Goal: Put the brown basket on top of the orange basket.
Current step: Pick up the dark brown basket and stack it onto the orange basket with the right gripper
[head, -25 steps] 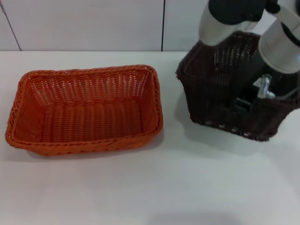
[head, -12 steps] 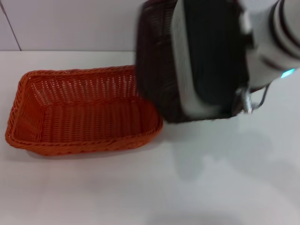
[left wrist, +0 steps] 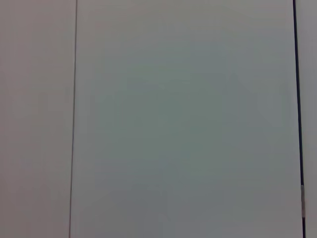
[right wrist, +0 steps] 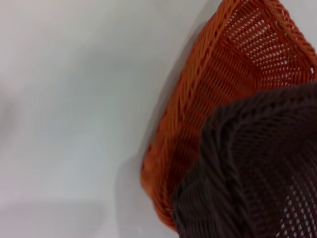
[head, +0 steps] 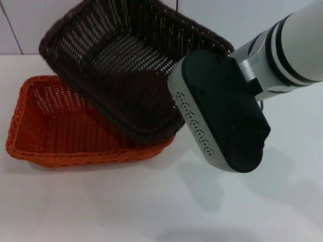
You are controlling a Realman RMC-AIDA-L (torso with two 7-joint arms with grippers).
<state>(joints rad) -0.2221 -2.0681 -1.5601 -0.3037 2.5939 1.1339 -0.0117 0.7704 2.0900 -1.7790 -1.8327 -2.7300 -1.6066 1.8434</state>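
A plain white worktop (head: 151, 201) fills the foreground and carries soft grey shadows. Behind it stands a pale wall (head: 30, 25) made of flat panels, split by thin dark vertical seams (left wrist: 74, 119). The light is even and diffuse, with no hard glare.

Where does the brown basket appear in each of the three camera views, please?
Head view: the brown basket fills the upper middle, tilted and raised over the right part of the orange basket, carried by the right arm.
Left wrist view: not in it; only a plain pale surface with dark seams.
Right wrist view: the brown basket fills the lower right corner, overlapping the orange basket.
Shared landmark: the orange basket, in the head and right wrist views.
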